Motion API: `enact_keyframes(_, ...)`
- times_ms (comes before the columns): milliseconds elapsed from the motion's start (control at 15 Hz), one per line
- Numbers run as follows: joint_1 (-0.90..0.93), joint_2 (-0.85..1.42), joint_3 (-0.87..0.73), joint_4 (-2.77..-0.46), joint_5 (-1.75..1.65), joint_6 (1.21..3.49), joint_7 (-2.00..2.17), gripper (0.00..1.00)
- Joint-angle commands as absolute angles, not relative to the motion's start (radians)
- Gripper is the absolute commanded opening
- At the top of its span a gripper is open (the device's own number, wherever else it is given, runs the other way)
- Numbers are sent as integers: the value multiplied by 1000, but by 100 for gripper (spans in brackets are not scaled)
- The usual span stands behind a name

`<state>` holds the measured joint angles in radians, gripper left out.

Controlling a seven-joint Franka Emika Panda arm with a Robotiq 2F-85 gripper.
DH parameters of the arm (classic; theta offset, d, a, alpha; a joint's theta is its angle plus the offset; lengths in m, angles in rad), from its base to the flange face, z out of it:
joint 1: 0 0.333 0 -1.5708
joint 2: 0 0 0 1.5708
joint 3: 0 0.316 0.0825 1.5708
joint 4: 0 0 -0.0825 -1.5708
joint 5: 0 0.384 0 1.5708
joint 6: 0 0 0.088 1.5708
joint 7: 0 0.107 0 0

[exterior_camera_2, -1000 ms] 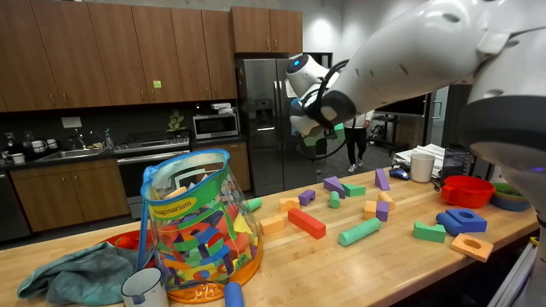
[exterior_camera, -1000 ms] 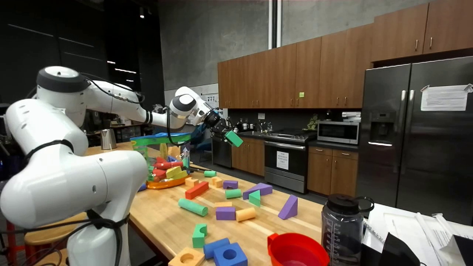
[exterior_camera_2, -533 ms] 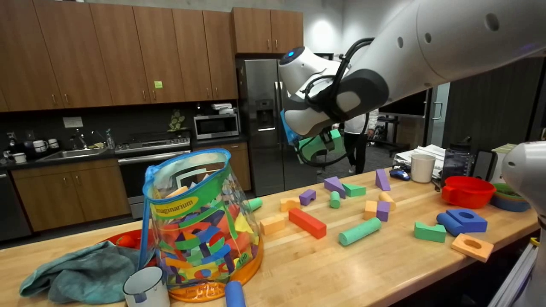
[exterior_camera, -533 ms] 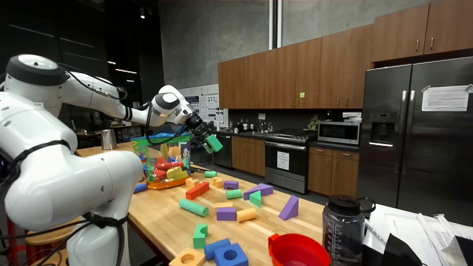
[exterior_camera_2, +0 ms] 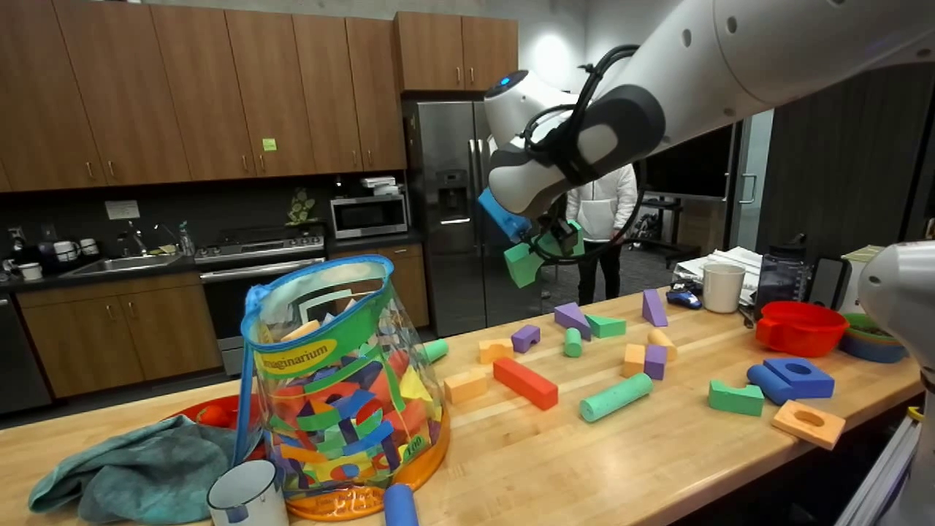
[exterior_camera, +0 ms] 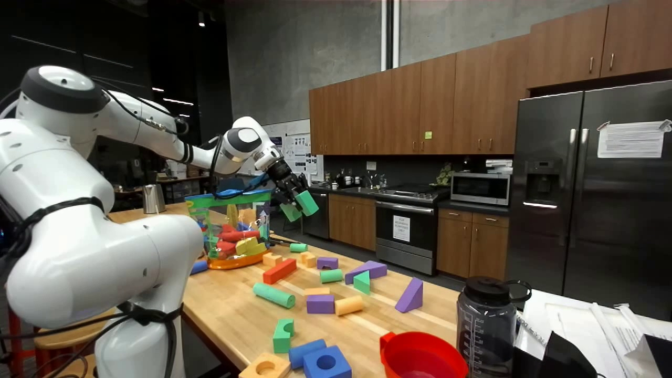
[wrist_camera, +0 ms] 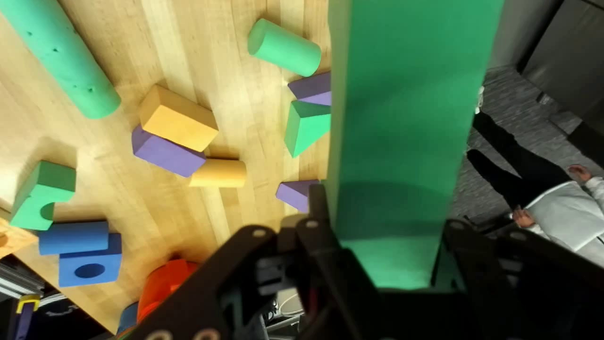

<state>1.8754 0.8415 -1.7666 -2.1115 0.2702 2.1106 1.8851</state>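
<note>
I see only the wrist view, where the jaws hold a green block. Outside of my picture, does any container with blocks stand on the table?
Observer: Yes, a clear bag with blocks inside stands on the table.
Operator: Understood. Is the green block above this bag?
Observer: No. In both exterior views the green block hangs in the air, off to the side of the bag.
Operator: And what else on the table is missing in my picture?
Observer: For one, a red block: in an exterior view it lies apart from the bag.
</note>
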Motion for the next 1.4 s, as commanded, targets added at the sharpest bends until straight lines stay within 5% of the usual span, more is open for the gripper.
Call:
enact_keyframes(0,1909,784,-1770,-2084,241,2075,1825,16)
enact_keyframes(1333,1924,810,-1694,-1921,52,1925,1719,16)
